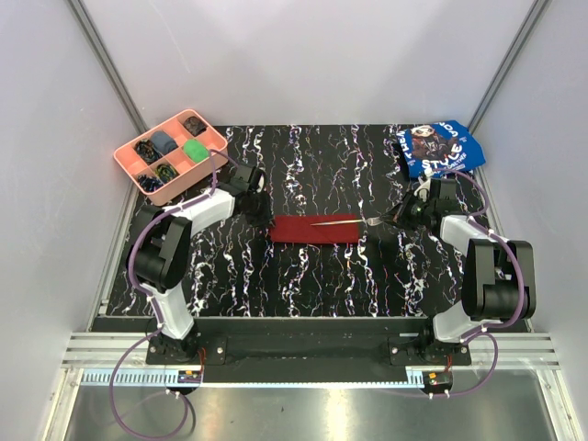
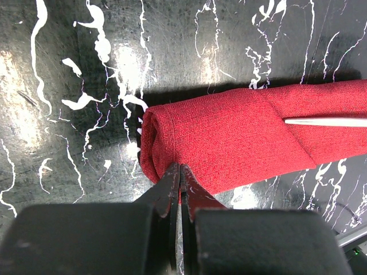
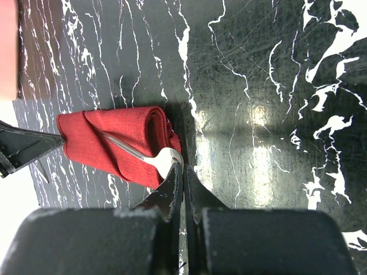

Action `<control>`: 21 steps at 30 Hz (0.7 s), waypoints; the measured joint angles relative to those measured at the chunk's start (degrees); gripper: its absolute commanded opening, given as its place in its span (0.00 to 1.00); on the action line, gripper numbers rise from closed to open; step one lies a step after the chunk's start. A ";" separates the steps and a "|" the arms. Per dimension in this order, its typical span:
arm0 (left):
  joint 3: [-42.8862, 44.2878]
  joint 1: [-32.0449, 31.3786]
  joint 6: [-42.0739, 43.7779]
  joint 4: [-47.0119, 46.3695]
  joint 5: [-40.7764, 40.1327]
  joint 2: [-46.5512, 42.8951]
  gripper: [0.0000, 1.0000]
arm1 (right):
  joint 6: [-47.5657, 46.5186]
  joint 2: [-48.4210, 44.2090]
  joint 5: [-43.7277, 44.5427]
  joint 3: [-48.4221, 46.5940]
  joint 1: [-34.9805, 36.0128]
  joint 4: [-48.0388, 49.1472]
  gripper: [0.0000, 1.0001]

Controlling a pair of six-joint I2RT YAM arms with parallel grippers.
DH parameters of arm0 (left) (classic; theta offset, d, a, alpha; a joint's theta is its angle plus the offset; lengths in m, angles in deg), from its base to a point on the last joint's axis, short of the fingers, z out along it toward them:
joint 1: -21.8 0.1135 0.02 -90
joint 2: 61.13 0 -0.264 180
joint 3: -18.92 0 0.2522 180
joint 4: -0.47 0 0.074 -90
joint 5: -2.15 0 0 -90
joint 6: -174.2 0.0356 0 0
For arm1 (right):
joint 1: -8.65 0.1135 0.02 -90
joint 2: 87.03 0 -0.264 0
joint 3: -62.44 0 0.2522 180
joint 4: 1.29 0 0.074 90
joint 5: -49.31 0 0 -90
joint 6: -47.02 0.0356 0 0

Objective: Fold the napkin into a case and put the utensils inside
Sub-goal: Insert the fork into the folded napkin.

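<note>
At the left gripper tips: jaws pressed together, sitting right on the near edge of the case, at its rolled left end. Reads as pinning that end so the cloth doesn't slide or unroll during loading. Can't tell if a layer is nipped between the tips or only touched.

Right gripper: jaws also pressed together, fork head right at its tips, just off the case's right end. Handle runs away from the tips across the cloth to a diagonal fold. My read: handle-first insertion into the pocket.

Unclear:
- whether the fork is actually pinched, since the tips cover the contact
- the tines, also covered
- whether the handle end sits under the fold or stops at it
- a second utensil: only one shows, so any other is inside the folds or out of view
</note>
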 measured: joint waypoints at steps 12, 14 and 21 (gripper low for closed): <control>-0.70 0.00 -0.02 -0.35 0.00 0.33 0.00 | 2.45 1.68 -0.26 -0.31 5.40 2.43 0.00; -0.87 0.00 -0.04 -0.31 0.02 0.33 0.00 | 3.43 2.86 -0.07 -0.57 6.84 3.02 0.00; -1.11 0.00 -0.07 -0.68 0.04 0.33 0.00 | 7.69 5.99 1.03 -1.09 10.91 6.14 0.00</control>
